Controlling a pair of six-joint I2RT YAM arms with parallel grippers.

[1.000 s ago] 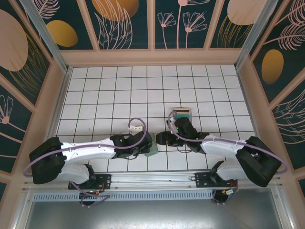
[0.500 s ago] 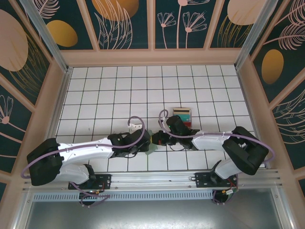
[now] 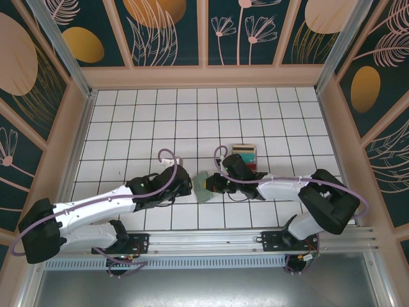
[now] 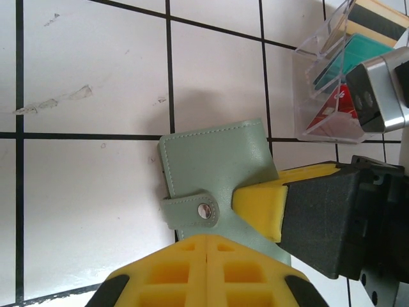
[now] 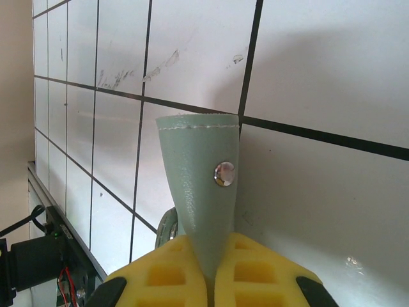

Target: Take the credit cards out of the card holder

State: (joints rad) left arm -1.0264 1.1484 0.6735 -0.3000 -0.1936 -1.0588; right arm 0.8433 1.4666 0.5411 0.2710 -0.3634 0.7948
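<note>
The grey-green card holder point(image 3: 204, 188) lies low between both grippers. One of its panels point(image 5: 199, 185), with a snap stud, stands pinched in my right gripper point(image 5: 209, 251), which is shut on it. In the left wrist view the holder point(image 4: 214, 166) is closed, its strap snapped, with a yellow right finger point(image 4: 259, 204) on its edge. My left gripper point(image 4: 208, 238) is shut at the holder's near edge, with nothing seen between its pads. Teal point(image 4: 361, 57), red point(image 4: 333, 114) and gold striped point(image 4: 377, 14) credit cards stand in a clear tray.
The clear plastic tray point(image 3: 245, 153) sits one tile behind my right gripper point(image 3: 215, 185). White tiled floor stretches to the left and back. Wooden walls close in the sides, and a metal rail runs along the near edge.
My right gripper has reached left and shut on the card holder. The left arm has pulled back to the left, leaving the holder showing between the two grippers.
</note>
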